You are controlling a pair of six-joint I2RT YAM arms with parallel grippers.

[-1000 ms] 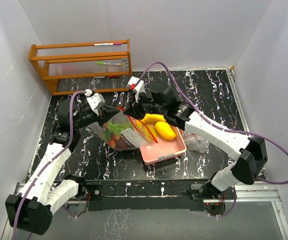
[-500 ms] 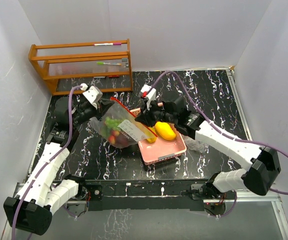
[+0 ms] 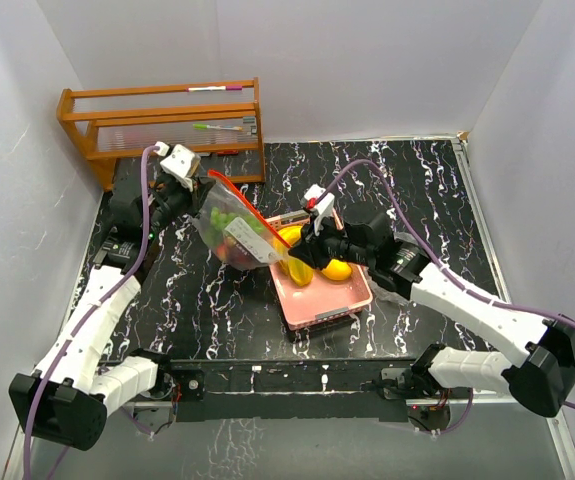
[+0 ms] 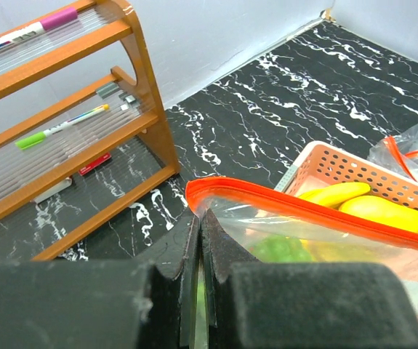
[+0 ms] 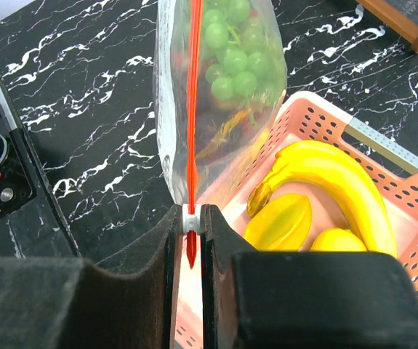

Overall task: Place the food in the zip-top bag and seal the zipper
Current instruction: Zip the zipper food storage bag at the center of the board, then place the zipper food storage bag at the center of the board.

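Left jaws pinch the zip-top bag's orange zipper at upper left, right jaws clamp its other end mid-frame, so sealing well likely needs that strip kept taut, though banana and mango lie unbagged in the basket at centre.

— Where is the zip-top bag found?
— Over the table, pinched at its far-left corner by the left end effector and at its near-right corner by the right end effector.
— And around it?
— The basket is set just to its right, with the banana and mango lying inside. The rack is placed behind, far-left.
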